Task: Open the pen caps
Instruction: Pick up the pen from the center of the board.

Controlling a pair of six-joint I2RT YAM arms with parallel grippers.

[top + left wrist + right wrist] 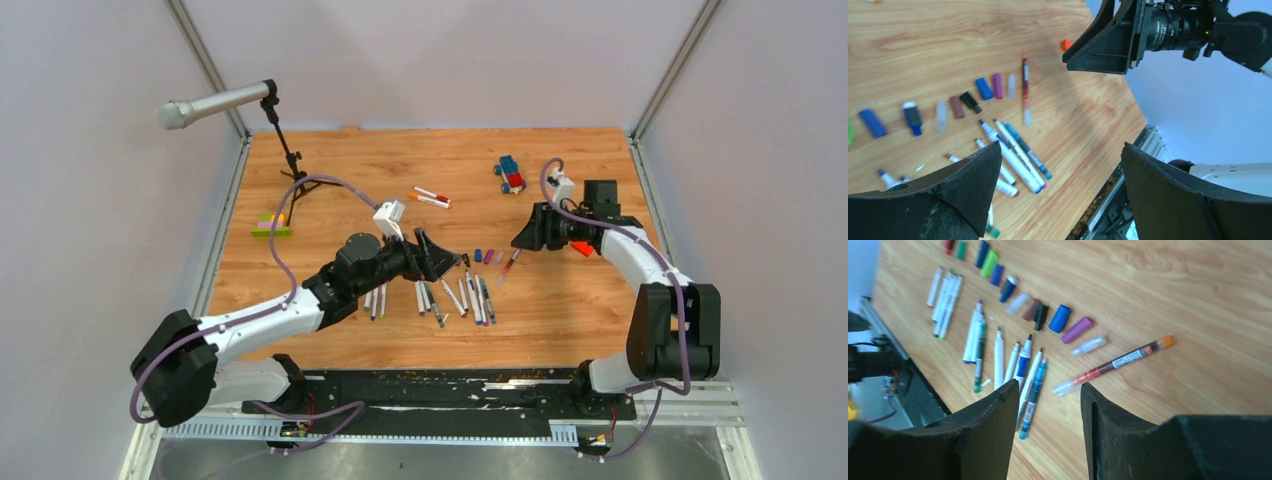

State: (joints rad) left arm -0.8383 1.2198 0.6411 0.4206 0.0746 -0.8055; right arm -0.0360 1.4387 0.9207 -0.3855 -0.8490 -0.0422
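Several uncapped pens (pixel 455 298) lie side by side on the wood table; they also show in the left wrist view (pixel 1015 152) and the right wrist view (pixel 998 355). A row of loose pen caps (pixel 487 256) lies just behind them, among them a blue cap (pixel 984 88) and a purple cap (pixel 1077 330). A red-barrelled pen with a clear cap (pixel 508 266) lies to their right and shows in both wrist views (pixel 1025 85) (pixel 1113 362). My left gripper (pixel 445 258) (pixel 1060 146) is open and empty above the pens. My right gripper (pixel 520 238) (pixel 1049 385) is open and empty near the red pen.
Two more pens (pixel 431 197) lie farther back. A blue-and-red toy car (pixel 510 174) stands at the back right. An orange block (pixel 582 248) lies under the right arm. A green-yellow brick bar (pixel 272 230) and a microphone stand (pixel 290 160) are at the left.
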